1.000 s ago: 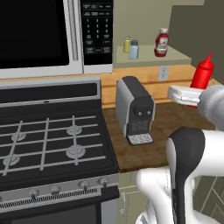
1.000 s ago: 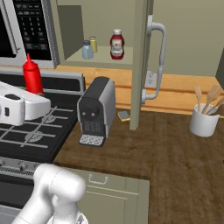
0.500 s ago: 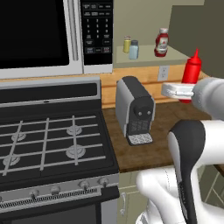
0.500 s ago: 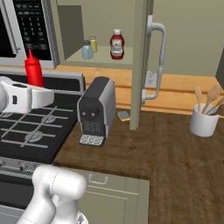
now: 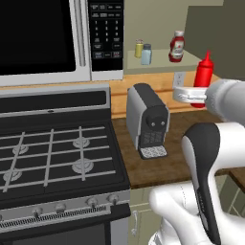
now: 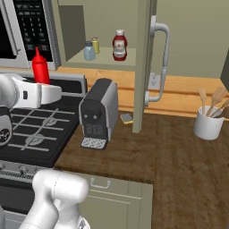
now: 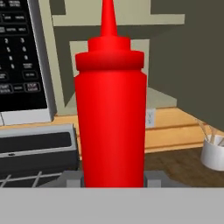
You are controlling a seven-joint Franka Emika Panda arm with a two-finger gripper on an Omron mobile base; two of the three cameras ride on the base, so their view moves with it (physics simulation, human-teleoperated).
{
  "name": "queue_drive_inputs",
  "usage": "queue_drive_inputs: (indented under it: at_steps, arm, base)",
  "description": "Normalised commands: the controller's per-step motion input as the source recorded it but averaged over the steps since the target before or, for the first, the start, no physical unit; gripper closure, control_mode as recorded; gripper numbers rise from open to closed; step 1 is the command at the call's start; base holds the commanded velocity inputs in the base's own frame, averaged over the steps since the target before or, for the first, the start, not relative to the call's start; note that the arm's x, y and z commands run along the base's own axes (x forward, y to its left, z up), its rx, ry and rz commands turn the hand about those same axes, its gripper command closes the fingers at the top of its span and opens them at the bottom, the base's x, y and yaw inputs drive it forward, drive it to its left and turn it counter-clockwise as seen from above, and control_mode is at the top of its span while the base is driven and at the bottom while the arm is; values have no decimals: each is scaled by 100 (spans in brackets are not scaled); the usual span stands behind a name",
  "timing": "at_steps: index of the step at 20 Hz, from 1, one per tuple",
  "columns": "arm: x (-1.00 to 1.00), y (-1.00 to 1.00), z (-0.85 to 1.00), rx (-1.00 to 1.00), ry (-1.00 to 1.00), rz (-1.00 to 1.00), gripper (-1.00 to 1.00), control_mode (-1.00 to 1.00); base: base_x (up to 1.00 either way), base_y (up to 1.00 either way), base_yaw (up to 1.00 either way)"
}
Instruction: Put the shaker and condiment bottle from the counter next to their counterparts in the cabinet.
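My gripper (image 5: 197, 95) is shut on the condiment bottle (image 5: 203, 72), a slim all-red squeeze bottle held upright above the counter (image 5: 177, 129), right of the coffee machine. In the hand view the bottle (image 7: 111, 109) stands between the fingertips (image 7: 72, 177). The right base view shows the bottle (image 6: 40, 69) above the gripper (image 6: 44, 87), over the stove. The pale blue shaker (image 5: 146, 54) stands on the cabinet shelf (image 5: 162, 64) beside the yellow shaker (image 5: 139, 48). A wide red bottle (image 5: 176, 46) with a white cap stands further right on that shelf.
A dark coffee machine (image 5: 148, 119) stands on the counter below the cabinet. The stove (image 5: 52, 153) and microwave (image 5: 48, 38) lie to the left. The open olive cabinet door (image 6: 143, 67) juts out over the counter. A white utensil holder (image 6: 208, 125) stands at right.
The arm has carried the red bottle leftward in the left base view, closer to the cabinet shelf. The grip has stayed shut on it.
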Motion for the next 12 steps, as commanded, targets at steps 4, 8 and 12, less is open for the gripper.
queue_drive_inputs:
  at_steps: [4, 8, 12]
  arm:
    - [30, -8, 3, 0, -5, -7, 100, -100]
    - [18, -16, 0, 0, -9, -6, 100, -100]
    - [11, -33, 0, 0, -6, -2, 100, -100]
  base:
    - [0, 0, 0]
    - [0, 0, 0]
    - [0, 0, 0]
